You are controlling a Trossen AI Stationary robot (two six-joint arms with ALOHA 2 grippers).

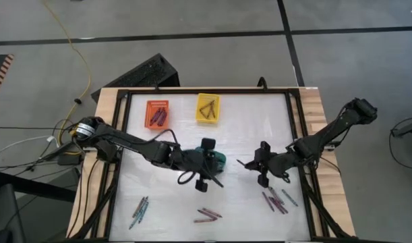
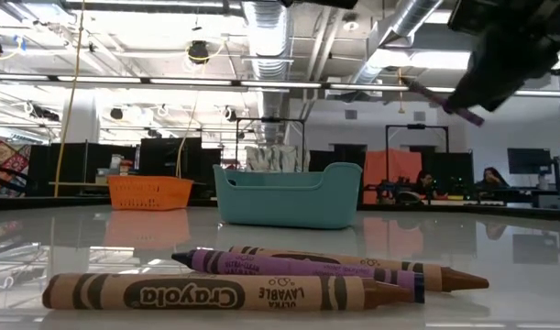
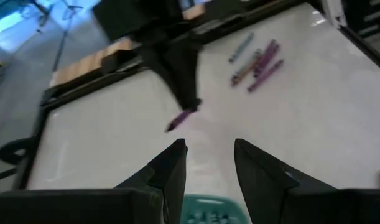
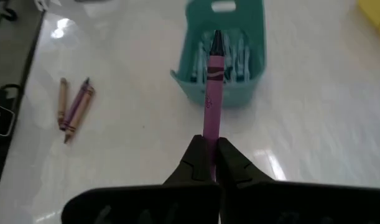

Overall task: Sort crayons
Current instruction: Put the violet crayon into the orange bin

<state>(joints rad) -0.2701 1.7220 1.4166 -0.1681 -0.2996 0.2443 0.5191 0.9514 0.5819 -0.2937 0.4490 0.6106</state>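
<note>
1. Grip: the right gripper (image 4: pixel 212 155) has its jaws pressed on the butt end of a purple crayon (image 4: pixel 211 93), which sticks straight out ahead of the fingers. Holding it by one end leaves most of its length free, which in my judgement suits dropping it tip-first into a container.

2. Position: in the high view the right gripper (image 1: pixel 251 163) hangs above the white table (image 1: pixel 246 128), right of centre. The held crayon points toward the teal basket (image 4: pixel 224 56) and is lifted clear of the surface.

3. Teal basket: it stands near mid-table and already holds several teal-grey crayons. A purple crayon aimed at it looks like a mismatch; I judge the gripper is bringing it to the teal basket all the same.

4. Other containers: the yellow basket (image 1: pixel 208 108) stands beside the orange one at the far edge and holds brownish sticks. The arrangement reads as one colour per basket.

5. Left gripper (image 3: pixel 208 163): jaws spread, nothing between them. It hovers over the rim of the teal basket, probably just emptied or waiting.

6. Unsorted stock: a mixed group of crayons (image 1: pixel 278 200) lies near the right arm at the front, a brown and purple cluster (image 1: pixel 207 214) at front centre, and teal-grey ones (image 1: pixel 139 211) at front left. None is touched by either gripper.

7. Progress: partly done; three loose groups remain on the table.
</note>
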